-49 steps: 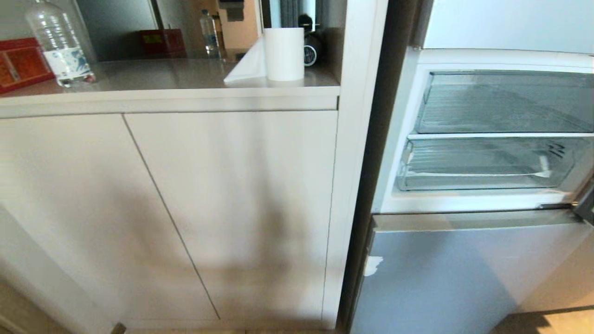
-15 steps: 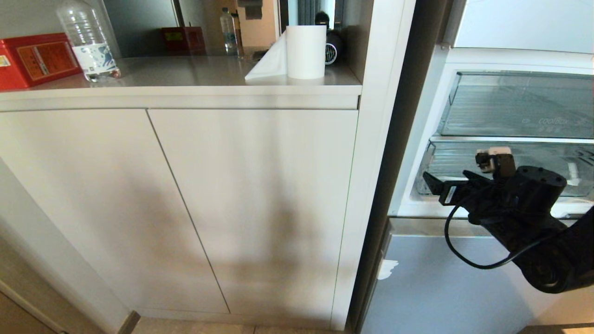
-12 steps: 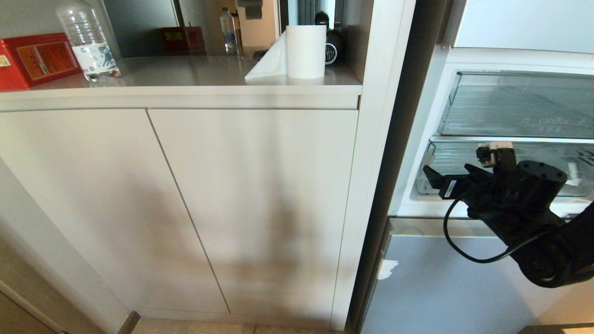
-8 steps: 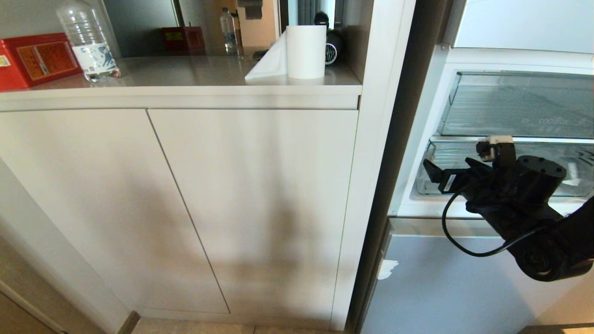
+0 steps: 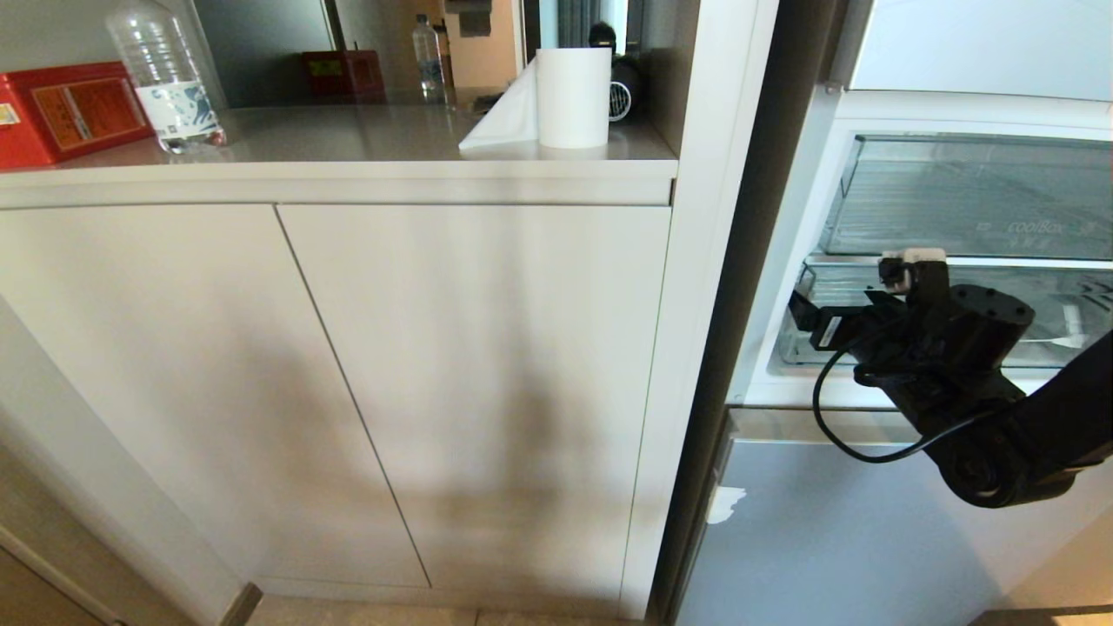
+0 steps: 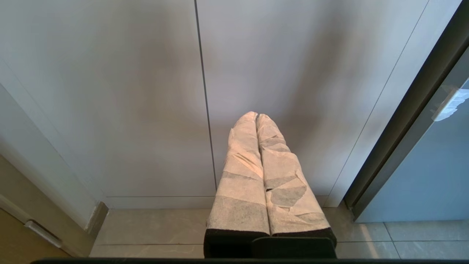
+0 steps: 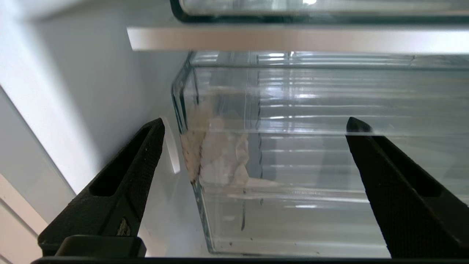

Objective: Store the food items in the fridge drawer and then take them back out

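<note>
The fridge drawer (image 5: 1065, 346) is the lower clear drawer in the open fridge, and it looks empty. My right arm (image 5: 956, 356) reaches toward the drawer's left front corner. In the right wrist view my right gripper (image 7: 256, 123) is open wide, its black fingers (image 7: 124, 183) spread level, just short of the drawer's clear front wall (image 7: 293, 227). A white patch (image 7: 220, 157) shows at the drawer's near corner. Nothing is between the jaws. No food items are in view. My left gripper (image 6: 256, 116) is shut and empty, its taped fingers pressed together, parked low before the cabinet doors.
Above the drawer sits a clear bin with faint lettering (image 5: 974, 200). A glossy pale-blue door panel (image 5: 835, 539) lies below. Left of the fridge stands a white cabinet (image 5: 435, 391); on its counter are a paper roll (image 5: 572, 96), a water bottle (image 5: 165, 78) and a red box (image 5: 69, 109).
The view shifted left at first, and my right arm came into it. Over the last second the arm rose a little and edged left toward the drawer, jaws still open.
</note>
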